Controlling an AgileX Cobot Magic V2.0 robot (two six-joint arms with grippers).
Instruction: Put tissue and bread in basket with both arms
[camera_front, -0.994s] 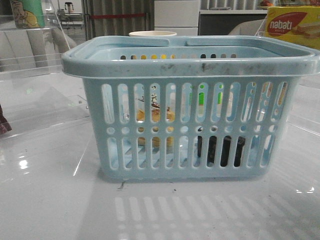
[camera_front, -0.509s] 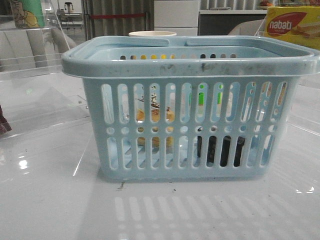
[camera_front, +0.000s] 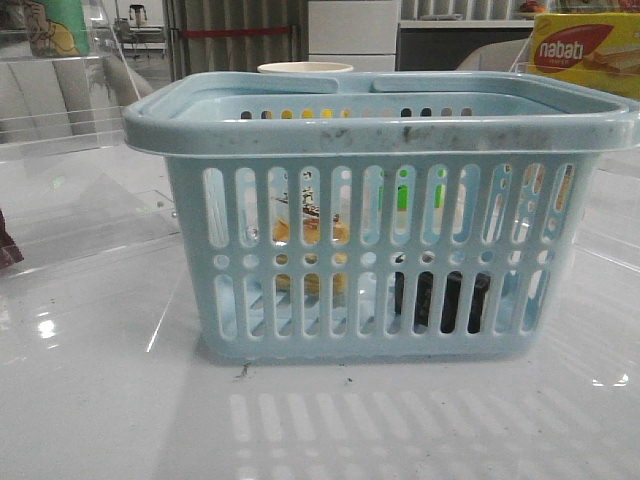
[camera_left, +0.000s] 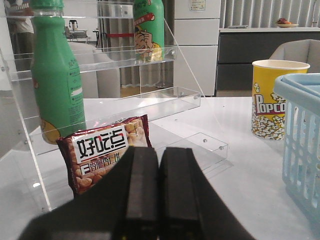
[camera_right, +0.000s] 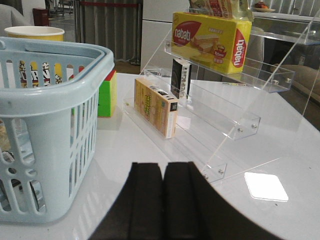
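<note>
The pale blue basket (camera_front: 380, 125) stands in the middle of the front view. Through its slots I see the bread (camera_front: 310, 235) in its clear wrapper on the left side inside and the black tissue pack (camera_front: 440, 300) on the basket floor on the right side. The basket's edge also shows in the left wrist view (camera_left: 302, 130) and the right wrist view (camera_right: 45, 95). My left gripper (camera_left: 159, 165) is shut and empty, away from the basket. My right gripper (camera_right: 163, 182) is shut and empty over the table beside the basket. Neither gripper shows in the front view.
Left wrist view: a clear acrylic shelf (camera_left: 125, 60) with green bottles (camera_left: 57, 80), a red snack bag (camera_left: 105, 155), a yellow popcorn cup (camera_left: 272, 97). Right wrist view: a clear shelf (camera_right: 225, 120) with the nabati box (camera_right: 212, 32), a yellow box (camera_right: 155, 105), a colour cube (camera_right: 105, 92).
</note>
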